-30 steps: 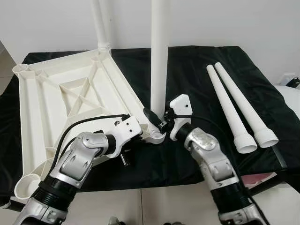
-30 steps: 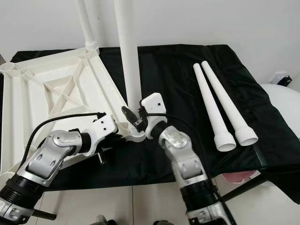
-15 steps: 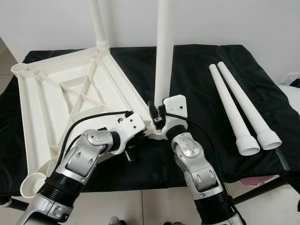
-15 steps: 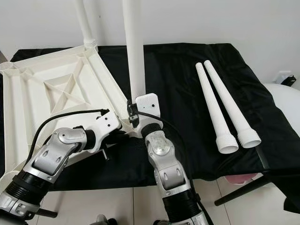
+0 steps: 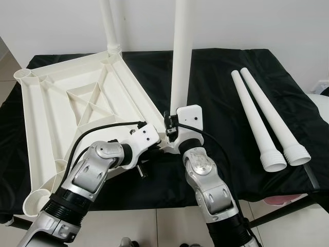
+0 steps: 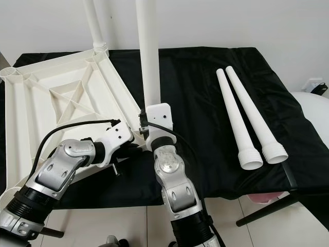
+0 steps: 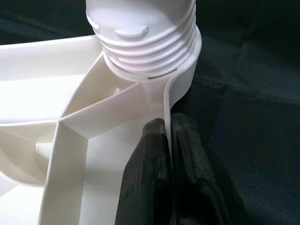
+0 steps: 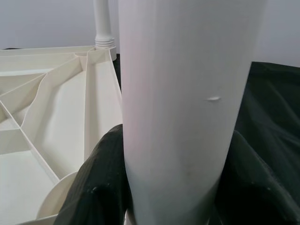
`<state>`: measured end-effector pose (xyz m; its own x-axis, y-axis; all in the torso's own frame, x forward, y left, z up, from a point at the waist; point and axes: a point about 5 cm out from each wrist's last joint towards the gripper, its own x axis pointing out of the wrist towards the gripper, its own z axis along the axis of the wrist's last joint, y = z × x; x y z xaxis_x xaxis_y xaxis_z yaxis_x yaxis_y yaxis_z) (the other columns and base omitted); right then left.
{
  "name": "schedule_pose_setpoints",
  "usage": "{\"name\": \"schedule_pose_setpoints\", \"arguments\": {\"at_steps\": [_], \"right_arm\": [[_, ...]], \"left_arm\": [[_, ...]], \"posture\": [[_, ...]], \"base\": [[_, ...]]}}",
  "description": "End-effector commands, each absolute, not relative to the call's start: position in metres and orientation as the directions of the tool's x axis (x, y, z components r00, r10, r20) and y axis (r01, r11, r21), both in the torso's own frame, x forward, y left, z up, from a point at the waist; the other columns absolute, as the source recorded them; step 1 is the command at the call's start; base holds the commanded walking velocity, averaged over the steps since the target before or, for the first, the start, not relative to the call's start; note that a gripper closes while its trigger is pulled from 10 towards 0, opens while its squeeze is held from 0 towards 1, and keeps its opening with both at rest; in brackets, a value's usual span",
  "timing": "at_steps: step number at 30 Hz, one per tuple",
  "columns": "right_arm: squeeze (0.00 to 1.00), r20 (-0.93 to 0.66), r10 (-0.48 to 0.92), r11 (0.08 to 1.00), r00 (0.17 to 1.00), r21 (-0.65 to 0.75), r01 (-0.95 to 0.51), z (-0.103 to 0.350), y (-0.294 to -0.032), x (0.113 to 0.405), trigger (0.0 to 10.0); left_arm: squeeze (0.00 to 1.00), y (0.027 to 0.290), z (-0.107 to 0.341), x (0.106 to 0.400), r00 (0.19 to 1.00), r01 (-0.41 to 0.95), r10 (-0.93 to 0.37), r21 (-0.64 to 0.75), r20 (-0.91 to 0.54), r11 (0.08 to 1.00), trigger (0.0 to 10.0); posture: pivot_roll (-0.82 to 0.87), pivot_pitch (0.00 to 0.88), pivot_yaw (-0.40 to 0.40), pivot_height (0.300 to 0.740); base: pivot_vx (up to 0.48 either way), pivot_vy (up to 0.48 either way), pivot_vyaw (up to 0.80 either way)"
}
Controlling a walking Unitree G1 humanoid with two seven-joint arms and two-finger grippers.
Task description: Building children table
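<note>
Tabletop: the white ribbed plastic tabletop (image 5: 77,113) lies upside down on the black-draped counter (image 5: 216,77), left of centre.
Leg in play: a white tapered plastic leg (image 5: 181,56) stands upright in the near right corner socket, long axis vertical, ribbed foot seated there in the left wrist view.
Right claw: the right claw (image 8: 168,187) wraps that leg low down, a black finger either side, so the leg rises straight out of its grasp.
Left claw: the left claw (image 7: 169,154) pinches the tabletop's thin rim beside the socket, fingers narrow.
Far corner: a second white leg (image 5: 109,25) stands fitted.
Spares: two loose white legs (image 5: 262,121) lie side by side far right, nearer the right arm.
</note>
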<state>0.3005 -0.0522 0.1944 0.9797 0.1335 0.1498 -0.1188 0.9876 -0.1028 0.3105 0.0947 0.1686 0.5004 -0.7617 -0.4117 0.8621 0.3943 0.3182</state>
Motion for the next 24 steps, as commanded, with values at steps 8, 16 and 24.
{"name": "schedule_pose_setpoints", "arguments": {"at_steps": [8,16,24], "right_arm": [[1.0,-0.014,-0.011,0.988,1.0,-0.152,0.008,0.155,-0.084,0.305,10.0],[0.0,0.149,0.269,0.963,0.952,-0.053,-0.263,0.185,-0.068,0.299,10.0],[0.0,0.23,0.421,0.906,0.877,-0.056,-0.42,0.202,-0.071,0.292,10.0]], "left_arm": [[0.0,0.094,0.188,0.312,0.51,0.845,-0.788,0.371,-0.345,0.384,10.0],[0.0,0.094,0.188,0.312,0.509,0.846,-0.789,0.371,-0.344,0.384,10.0],[0.0,0.094,0.187,0.31,0.5,0.85,-0.793,0.369,-0.348,0.374,10.0]], "posture": [[0.0,0.16,0.043,0.74],[-0.01,0.16,0.043,0.74],[0.0,0.16,0.043,0.74]], "base": [[0.0,0.0,0.0],[0.0,0.0,0.0],[0.0,0.0,0.0]]}}
